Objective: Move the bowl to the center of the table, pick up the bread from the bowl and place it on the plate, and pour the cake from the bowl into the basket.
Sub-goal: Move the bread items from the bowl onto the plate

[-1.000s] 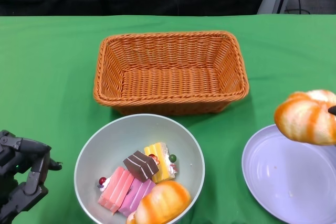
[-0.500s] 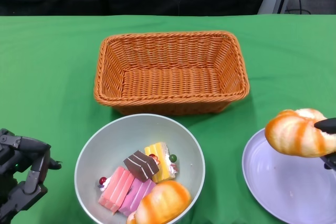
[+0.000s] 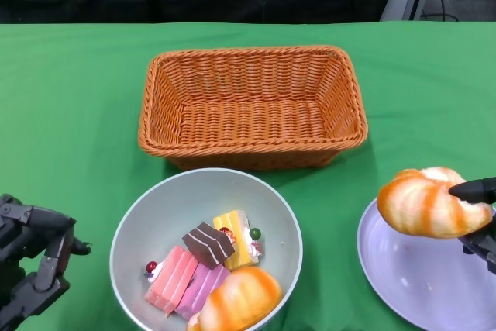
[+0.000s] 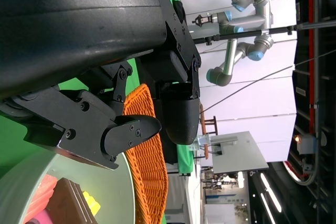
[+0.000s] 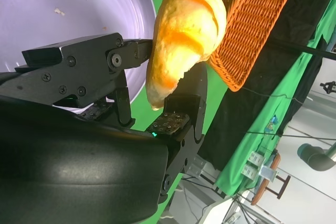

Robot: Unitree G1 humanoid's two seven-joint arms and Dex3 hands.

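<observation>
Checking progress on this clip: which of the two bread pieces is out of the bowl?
The bread held by the right hand above the plate; the other bread lies in the bowl.

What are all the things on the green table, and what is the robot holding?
basket: one, orange wicker, empty, at the far middle of the table.
bowl: one, grey, in front of the basket, near the table's front edge.
cake pieces: several, pink, purple, yellow and brown, in the bowl.
bread in the bowl: one, golden orange, at the bowl's near side.
plate: one, pale purple, at the right front.
held bread: one, golden orange, over the plate.
table: one, green cloth.
left hand: black, holds nothing, left of the bowl.
right hand: black, its fingers grip the held bread.
</observation>
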